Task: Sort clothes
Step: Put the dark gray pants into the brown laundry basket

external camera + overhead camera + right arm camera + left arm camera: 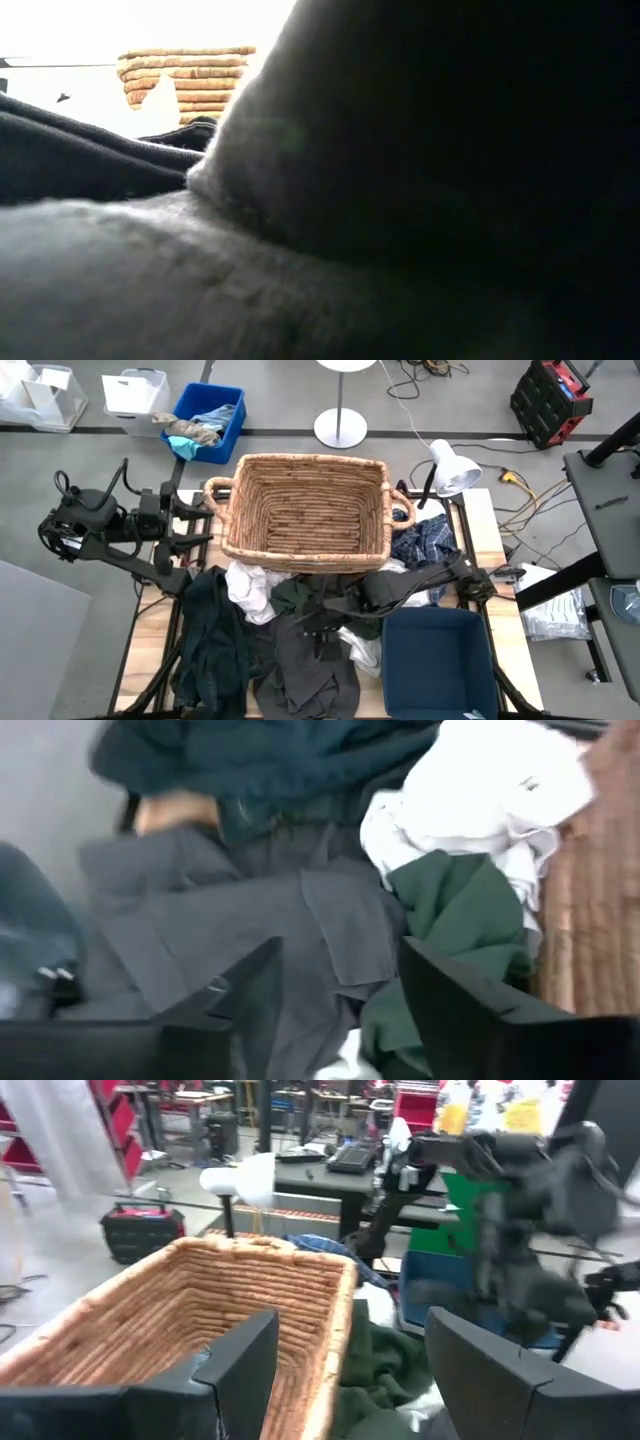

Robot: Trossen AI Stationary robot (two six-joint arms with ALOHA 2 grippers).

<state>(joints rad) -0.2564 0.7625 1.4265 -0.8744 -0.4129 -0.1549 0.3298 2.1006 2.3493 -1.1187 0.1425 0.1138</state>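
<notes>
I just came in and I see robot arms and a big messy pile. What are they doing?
Two dark robot arms are sorting clothes on a table. The right gripper hangs over the pile with its jaws open and empty, above a dark grey garment, next to a dark green garment and a crumpled white garment. The left gripper waits, jaws open, beside the woven wicker basket, which looks empty. A dark blue bin sits at the pile's right.
</notes>
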